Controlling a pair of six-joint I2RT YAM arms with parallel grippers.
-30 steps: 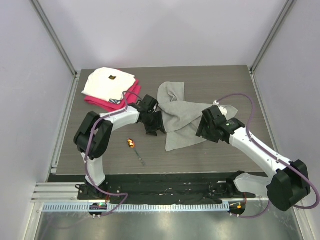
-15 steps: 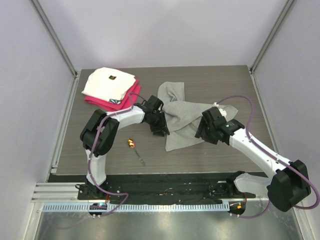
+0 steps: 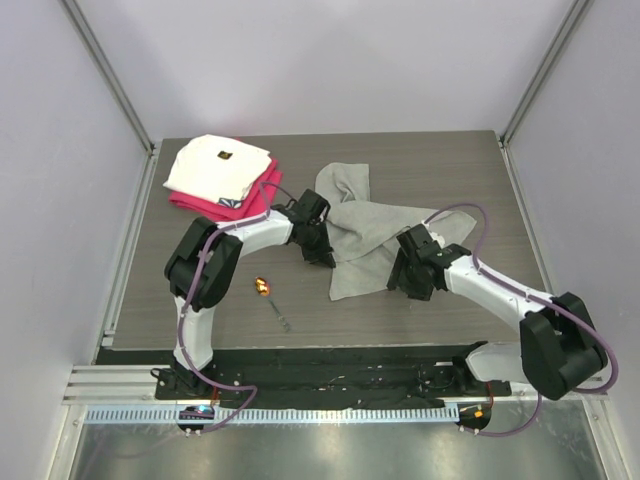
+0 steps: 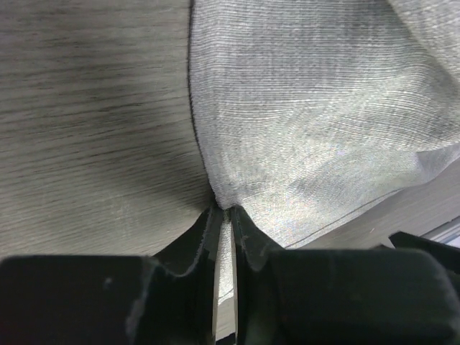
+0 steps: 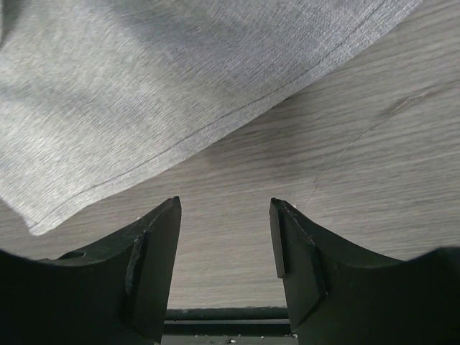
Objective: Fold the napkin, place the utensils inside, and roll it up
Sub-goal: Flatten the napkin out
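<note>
My left pincer [image 4: 224, 210]: I am pinching the napkin [image 4: 309, 108] tight by its edge.
My right pincer [image 5: 225, 208]: I am holding it wide apart, grasping nothing, just by the napkin's near edge.
Napkin: lying rumpled in the middle of the table [image 3: 450, 160]. It looks soft, light and floppy, so edges are best to grab.
Pose: I am reaching my left arm [image 3: 245, 235] and right arm [image 3: 490, 290] in low, one each side.

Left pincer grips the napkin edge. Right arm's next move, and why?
Probably ease the right pincer forward onto the napkin hem and close: its jaws stand open over bare table just short of that hem, while the left pincer pinches the cloth.
</note>
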